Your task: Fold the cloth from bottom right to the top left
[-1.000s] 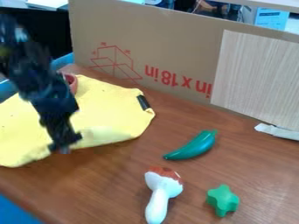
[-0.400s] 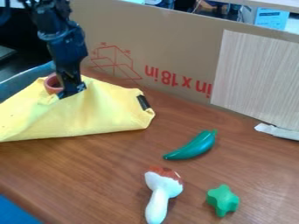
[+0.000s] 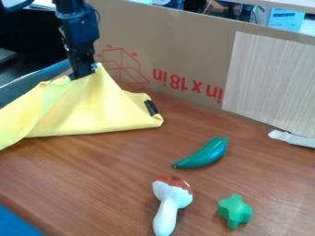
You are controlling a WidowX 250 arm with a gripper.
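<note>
Your gripper (image 3: pixel 84 76) points downward at upper left, clenched on a raised part of the yellow cloth (image 3: pixel 92 113). The cloth spans the table's (image 3: pixel 117 179) left side (dark strip (image 3: pixel 151 108) at its right end).

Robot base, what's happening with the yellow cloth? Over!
Hand gripping yellow cloth, gripped part held up. Green pepper off the cloth, likely not in the way.
</note>
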